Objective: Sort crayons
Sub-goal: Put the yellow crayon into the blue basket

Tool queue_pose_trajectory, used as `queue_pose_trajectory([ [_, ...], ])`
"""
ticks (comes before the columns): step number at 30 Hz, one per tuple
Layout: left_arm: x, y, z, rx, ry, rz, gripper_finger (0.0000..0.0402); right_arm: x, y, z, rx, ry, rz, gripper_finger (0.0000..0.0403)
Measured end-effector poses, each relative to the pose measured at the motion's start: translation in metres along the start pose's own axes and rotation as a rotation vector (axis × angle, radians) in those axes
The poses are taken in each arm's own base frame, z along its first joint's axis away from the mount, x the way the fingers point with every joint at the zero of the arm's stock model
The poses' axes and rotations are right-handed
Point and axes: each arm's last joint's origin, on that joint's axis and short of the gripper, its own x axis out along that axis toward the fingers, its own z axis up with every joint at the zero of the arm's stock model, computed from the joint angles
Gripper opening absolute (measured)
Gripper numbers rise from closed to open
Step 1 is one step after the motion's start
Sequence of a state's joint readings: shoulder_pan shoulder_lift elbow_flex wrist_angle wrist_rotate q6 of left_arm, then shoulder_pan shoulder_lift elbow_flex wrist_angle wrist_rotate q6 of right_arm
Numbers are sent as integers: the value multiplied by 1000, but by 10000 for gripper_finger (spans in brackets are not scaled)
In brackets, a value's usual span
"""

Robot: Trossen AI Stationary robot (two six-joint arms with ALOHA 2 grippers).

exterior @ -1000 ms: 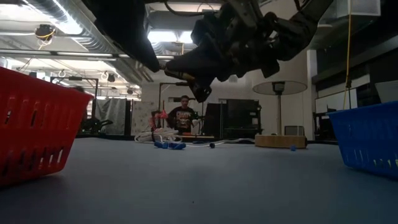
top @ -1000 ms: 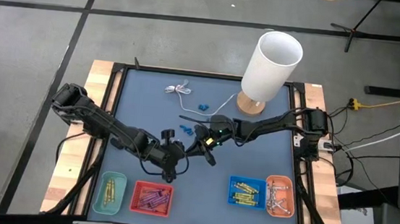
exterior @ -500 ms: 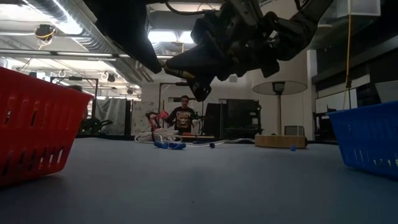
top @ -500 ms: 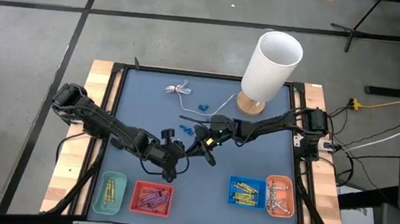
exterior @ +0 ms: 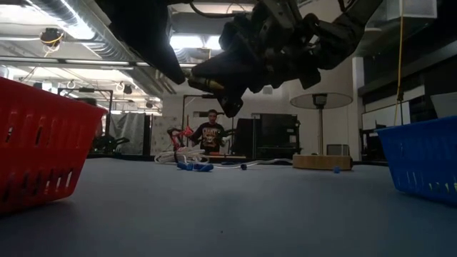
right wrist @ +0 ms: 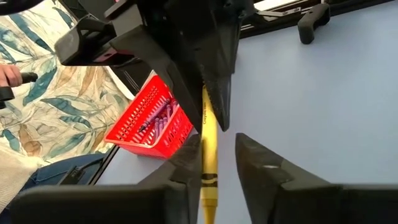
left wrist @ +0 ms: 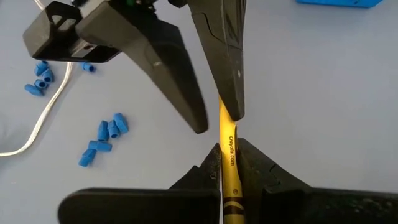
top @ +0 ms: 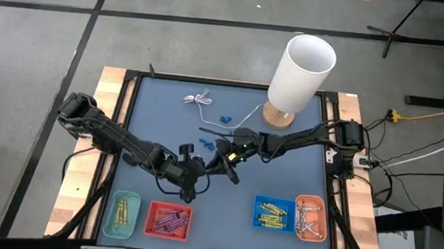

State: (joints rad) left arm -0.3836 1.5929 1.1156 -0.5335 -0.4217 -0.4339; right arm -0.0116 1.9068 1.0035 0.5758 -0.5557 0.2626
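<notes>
Hardly shifting since a second ago: both arms keeping the same pose mid-tabletop, only the fingers changing.

- Doing a mid-air handover of a yellow crayon, well above the tabletop and between the two grippers.
- Left gripper clamping narrow on one end of the crayon, pads touching both sides.
- Right gripper standing apart now: clear gap showing, crayon lying against one finger only, other finger off it.
- Judging: release step under way, crayon passing from right to left.

Doing it well:
- Keeping left fingers tight and still until right fingers are fully clear.
- Backing the right gripper out along the crayon's axis, not sideways, to avoid levering the stick out of the left grip.
- Watching for tilt: thin waxy stick, short grip length, likely pivoting if nudged.
- Not lowering or swinging the left arm before separation.

Next, probably:
- Carrying to a bin on the near edge. Teal bin on the left side holding yellowish sticks, blue bin also holding yellow ones; cannot tell which is meant.
- Red bin holding purple, so skipping that.
</notes>
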Motion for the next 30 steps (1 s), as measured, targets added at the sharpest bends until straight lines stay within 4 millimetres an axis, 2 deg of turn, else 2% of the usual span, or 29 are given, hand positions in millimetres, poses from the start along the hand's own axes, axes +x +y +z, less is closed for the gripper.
queue_pose_trajectory([
  [4,-2,-1,-1,2,22,-44,9,-1,0,1,3,6,25,116],
  [8,-16,-6,-5,-57,106,-212,9,-5,-1,3,3,23,122,123],
  [14,-49,-23,-26,-269,433,-498,9,-8,-3,1,90,71,187,124],
  [17,-66,-35,-41,-328,622,-570,10,-8,-3,0,92,74,184,124],
  [23,-92,-55,-76,-431,917,-464,19,-7,-3,-1,102,83,170,124],
  [30,-114,-70,-105,-497,962,-300,21,-7,-3,-1,102,83,169,124],
])
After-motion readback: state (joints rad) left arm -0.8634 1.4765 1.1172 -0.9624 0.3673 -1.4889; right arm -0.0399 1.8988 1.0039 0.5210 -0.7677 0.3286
